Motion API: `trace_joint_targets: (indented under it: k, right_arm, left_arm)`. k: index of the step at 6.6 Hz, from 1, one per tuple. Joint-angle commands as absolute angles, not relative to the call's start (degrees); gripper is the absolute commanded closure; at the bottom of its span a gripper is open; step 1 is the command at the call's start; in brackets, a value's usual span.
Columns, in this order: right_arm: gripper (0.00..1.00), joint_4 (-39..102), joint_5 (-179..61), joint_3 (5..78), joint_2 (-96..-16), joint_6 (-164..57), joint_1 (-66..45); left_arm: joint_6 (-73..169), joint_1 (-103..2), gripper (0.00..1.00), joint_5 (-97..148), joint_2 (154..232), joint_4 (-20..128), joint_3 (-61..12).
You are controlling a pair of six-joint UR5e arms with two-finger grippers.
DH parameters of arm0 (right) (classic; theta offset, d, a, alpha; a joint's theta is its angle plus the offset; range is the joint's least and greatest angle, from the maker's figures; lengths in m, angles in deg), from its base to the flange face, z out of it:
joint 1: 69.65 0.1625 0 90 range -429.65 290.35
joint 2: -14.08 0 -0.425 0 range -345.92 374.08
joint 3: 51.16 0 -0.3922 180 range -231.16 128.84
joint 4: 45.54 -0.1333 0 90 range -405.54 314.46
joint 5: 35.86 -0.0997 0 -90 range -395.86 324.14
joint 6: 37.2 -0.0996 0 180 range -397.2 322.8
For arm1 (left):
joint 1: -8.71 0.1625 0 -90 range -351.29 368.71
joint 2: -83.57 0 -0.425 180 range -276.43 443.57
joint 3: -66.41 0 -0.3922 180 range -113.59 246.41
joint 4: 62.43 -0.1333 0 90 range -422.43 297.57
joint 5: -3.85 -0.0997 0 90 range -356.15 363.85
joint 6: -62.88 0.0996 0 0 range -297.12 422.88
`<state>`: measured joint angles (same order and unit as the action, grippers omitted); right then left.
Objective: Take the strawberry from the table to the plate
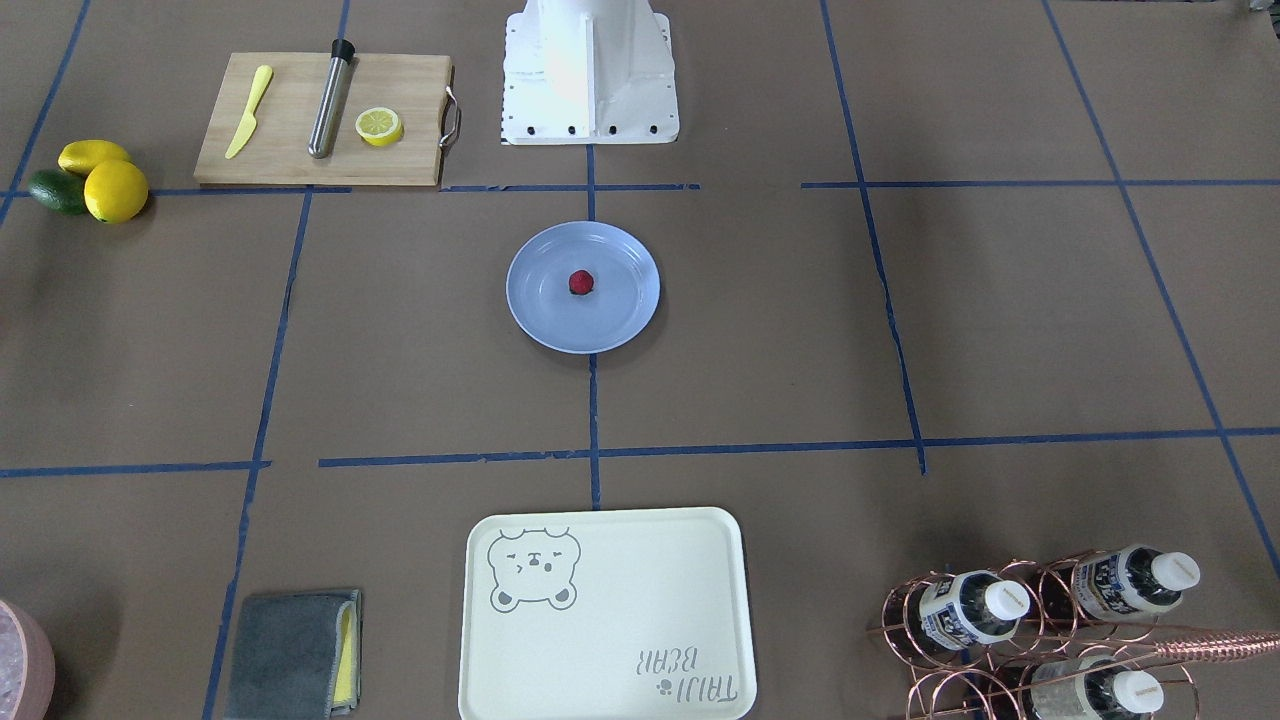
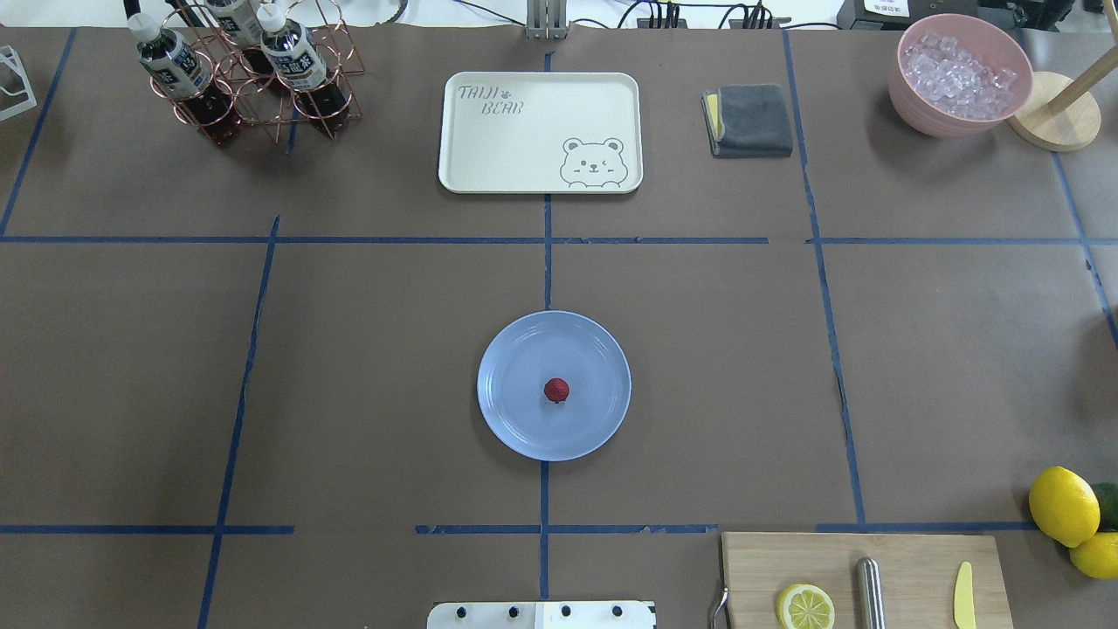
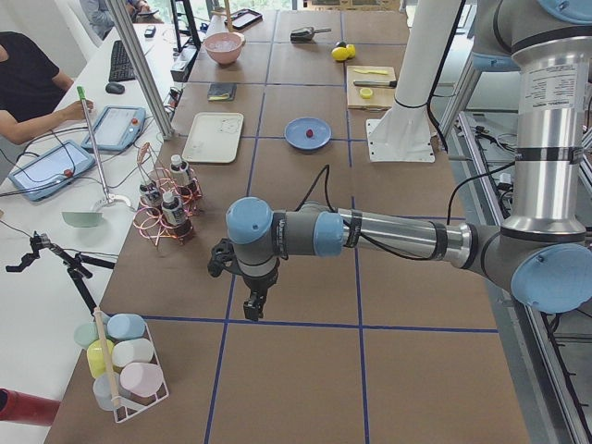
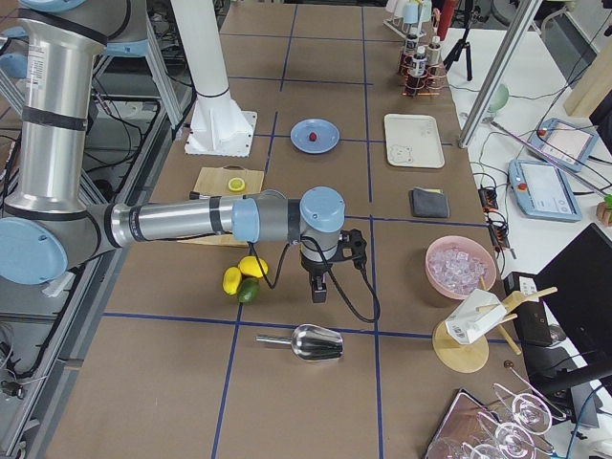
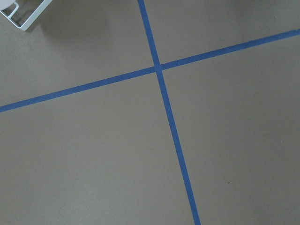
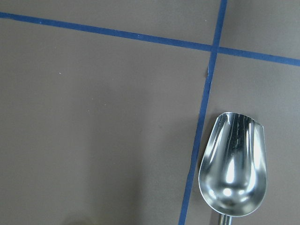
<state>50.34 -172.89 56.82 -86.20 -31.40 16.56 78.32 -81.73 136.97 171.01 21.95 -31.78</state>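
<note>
Finds the strawberry [image 2: 556, 390] lying at the middle of the plate [image 2: 515, 424]. Puts the left gripper [image 3: 252, 308] well apart from the plate, out past its left side above the table [image 2: 349, 393], and the right gripper [image 4: 318, 291] well apart past its right side. Cannot tell open from closed for either pincer.

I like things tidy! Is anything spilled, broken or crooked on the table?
Nothing stands out. The strawberry sits in the middle of the plate, which lies flat on the table, and nothing is spilled.
</note>
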Motion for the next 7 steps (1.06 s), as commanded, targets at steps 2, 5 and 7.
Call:
trace_joint_targets:
  k: [2,5,7]
  right_arm:
    - [0.0,50.0,-173.41,54.66,-85.24,-30.87,16.57]
    - [0.0,49.83,-172.97,54.31,-84.71,-31.14,16.57]
    - [0.0,49.83,-172.88,54.13,-84.8,-31.4,16.57]
  left_arm:
    - [78.52,-82.79,0.0,140.33,170.76,22.74,-29.48]
    - [78.0,-82.7,0.0,140.69,170.94,23.87,-29.3]
    - [77.56,-83.05,0.0,140.52,171.81,24.06,-29.82]
